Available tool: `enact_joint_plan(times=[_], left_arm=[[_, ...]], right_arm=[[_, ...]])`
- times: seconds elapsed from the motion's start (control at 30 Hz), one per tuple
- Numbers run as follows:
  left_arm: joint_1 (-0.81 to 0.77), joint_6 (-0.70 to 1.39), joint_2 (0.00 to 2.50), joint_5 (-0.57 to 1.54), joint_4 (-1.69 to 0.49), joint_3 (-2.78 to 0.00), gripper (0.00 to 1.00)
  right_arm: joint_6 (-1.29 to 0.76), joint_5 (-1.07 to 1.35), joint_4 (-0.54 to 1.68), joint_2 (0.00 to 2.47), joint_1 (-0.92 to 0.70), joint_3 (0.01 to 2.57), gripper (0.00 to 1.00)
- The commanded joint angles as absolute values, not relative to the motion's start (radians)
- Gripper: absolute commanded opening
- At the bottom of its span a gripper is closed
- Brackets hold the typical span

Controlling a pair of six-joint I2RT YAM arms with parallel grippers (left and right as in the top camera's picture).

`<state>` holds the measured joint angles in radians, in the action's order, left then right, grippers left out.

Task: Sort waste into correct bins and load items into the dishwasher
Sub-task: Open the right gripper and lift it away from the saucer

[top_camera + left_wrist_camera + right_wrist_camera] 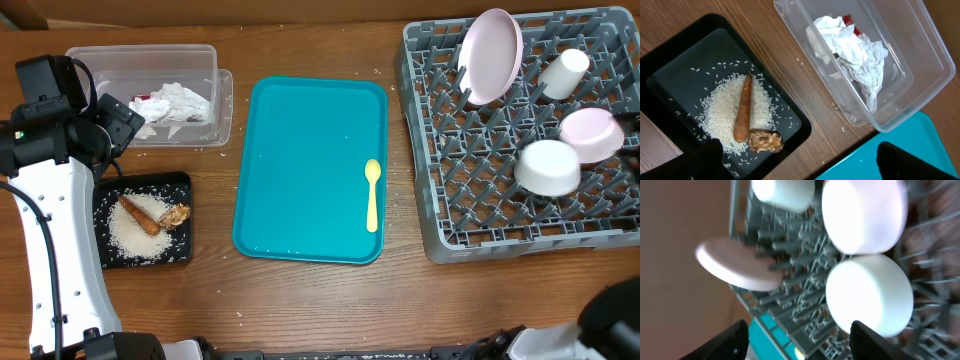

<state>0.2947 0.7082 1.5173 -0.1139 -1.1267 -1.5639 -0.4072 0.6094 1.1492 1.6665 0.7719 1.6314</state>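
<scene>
The napkin (pixel 855 50) and red wrapper (pixel 848 20) lie in the clear tub (pixel 150 55). The carrot stick (pixel 743 107), brown chunk (pixel 766 141) and rice (pixel 720 112) lie in the black tray (pixel 182 182). The yellow spoon (pixel 372 195) lies on the teal tray (pixel 300 150). The grey rack (pixel 430 230) holds the pink plate (pixel 491 55), cup (pixel 565 72), pink bowl (pixel 592 133) and whitish bowl (pixel 548 167). My left gripper (pixel 800 165) is open and empty above the gap between black tray and clear tub. My right gripper (pixel 800 342) is open and empty over the rack beside the whitish bowl (pixel 870 295).
The left arm (pixel 55 200) stands along the table's left side beside the black tray. A few rice grains lie on the wood by the tub (pixel 800 61). The right arm's dark base (pixel 615 315) shows at the bottom right corner.
</scene>
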Motion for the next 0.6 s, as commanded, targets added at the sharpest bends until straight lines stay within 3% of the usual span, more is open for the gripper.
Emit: enact_joint_plan(times=[0.0,0.27,0.4,0.57], left_arm=[[0.294,0.726,1.523,-0.131,-1.126,-1.566,1.00],[0.294,0.726,1.523,-0.131,-1.126,-1.566,1.00],[0.294,0.726,1.523,-0.131,-1.126,-1.566,1.00],[0.294,0.726,1.523,-0.131,-1.126,-1.566,1.00]], right_arm=[[-0.423,0.449,1.176,1.538,0.771,1.726,0.68],[-0.411,0.449,1.186,1.393,0.599,1.731,0.69],[-0.335,0.444,1.182,1.383,0.356,1.727,0.69],[-0.322,0.225,1.184,1.473,-0.028,1.712,0.80]])
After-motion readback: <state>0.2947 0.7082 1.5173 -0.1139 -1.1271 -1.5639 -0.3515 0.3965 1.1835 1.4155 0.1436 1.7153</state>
